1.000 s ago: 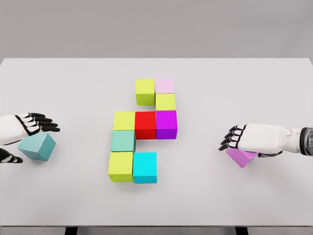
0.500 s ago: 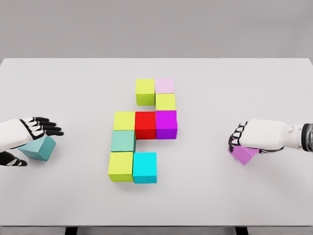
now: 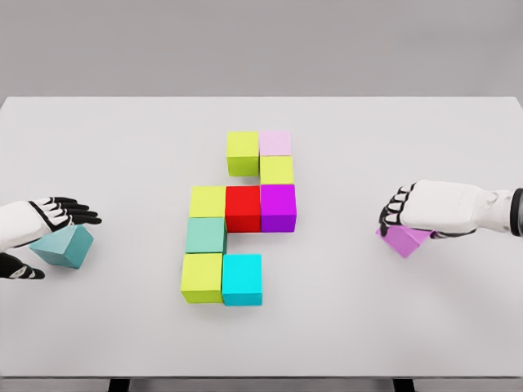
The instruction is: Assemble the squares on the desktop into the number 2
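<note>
Nine cubes sit joined mid-table [image 3: 122,147]; the figure lacks pieces. The right hand [image 3: 425,216] curls its fingers [image 3: 394,216] over a violet cube [image 3: 402,241], apparently gripping. The left hand [image 3: 33,233], fingers spread, straddles a teal cube [image 3: 64,247], ungrasped.

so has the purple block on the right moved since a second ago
Yes. The purple block under the right hand has shifted slightly up the picture, away from the table's near edge.

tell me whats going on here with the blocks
A two-armed robot is laying coloured blocks on a white table into a number 2. Nine blocks already sit together mid-table, ending at the cyan block. The left hand is at a teal block, and the right hand covers a purple block.
</note>
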